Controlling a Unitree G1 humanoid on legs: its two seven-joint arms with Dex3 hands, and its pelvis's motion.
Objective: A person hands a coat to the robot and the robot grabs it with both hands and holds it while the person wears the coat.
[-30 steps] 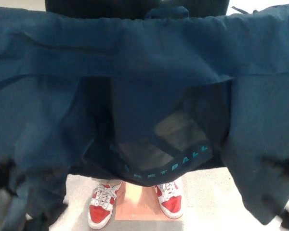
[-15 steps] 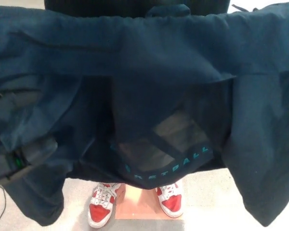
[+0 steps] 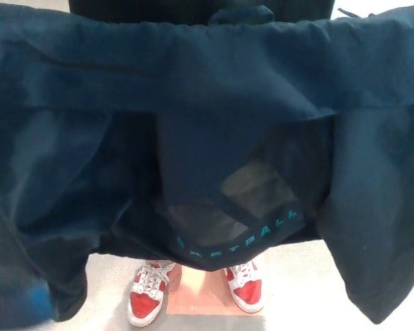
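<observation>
Since half a second ago, the grey-black forearm with its green light that showed at the lower left of the head view has dropped out of sight behind the cloth, and a blurred dark shape with a blue spot now shows there; the rest of the picture has hardly shifted.

Head view: you are looking at the coat [image 3: 207, 103], dark navy, spread across nearly the whole frame with its long axis running left to right. Its upper edge lies near the top of the frame, with a small hanging loop [image 3: 238, 14] at top centre. The two side panels droop towards the lower left and lower right. Between them a mesh lining with teal lettering [image 3: 241, 238] sags at centre.

Neither robot hand shows, so you cannot say from here whether the fingers are closed on the fabric. Judging by the level, taut top edge, something holds the coat near both ends, but the frame hides what. Neither arm can be called nearer.

Below the hem you see the person's red-and-white sneakers [image 3: 196, 293] on a brown floor mat [image 3: 203, 293], on pale grey floor [image 3: 297, 289]. The person stands just beyond the coat, at centre. No bench is in view.
</observation>
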